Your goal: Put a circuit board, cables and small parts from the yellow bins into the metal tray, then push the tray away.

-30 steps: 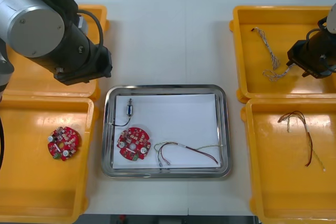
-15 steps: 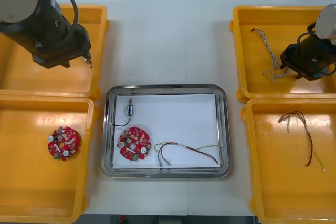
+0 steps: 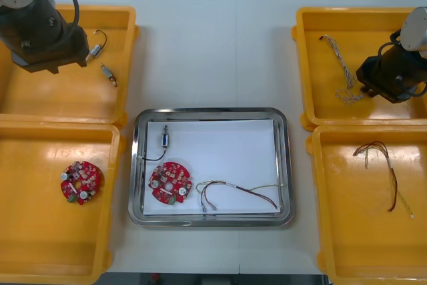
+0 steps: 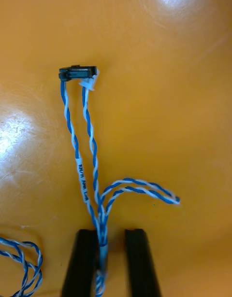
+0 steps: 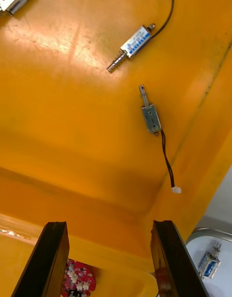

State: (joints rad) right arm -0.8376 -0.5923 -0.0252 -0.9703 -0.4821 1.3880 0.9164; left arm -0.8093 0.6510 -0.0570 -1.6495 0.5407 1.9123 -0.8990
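Along the table's near edge, I am seeing a spare circuit board (image 3: 81,183) lying in the near-left yellow bin (image 3: 47,231). A red and yellow cable (image 3: 387,171) is lying in the near-right yellow bin (image 3: 360,231). Between them, the metal tray (image 3: 135,165) is already holding a second circuit board (image 3: 170,182), a thin cable (image 3: 233,190) and one small metal part (image 3: 164,139).

Farther out, the left arm is pulling back toward the table's far-left corner. A second ago it was covering the inner side of the far-left yellow bin (image 3: 87,98), and now the loose small metal parts (image 5: 151,117) there are lying uncovered. The left gripper (image 5: 108,224) is hanging over that bin, fingers spread wide with nothing between them.

At the far-right corner, the right gripper (image 4: 106,239) is settling low in the far-right yellow bin (image 3: 380,31). It is closing on the twisted blue and white cable (image 4: 92,142) near one end.

I am judging that this cable is what the tray is missing, so carrying it across is coming next.
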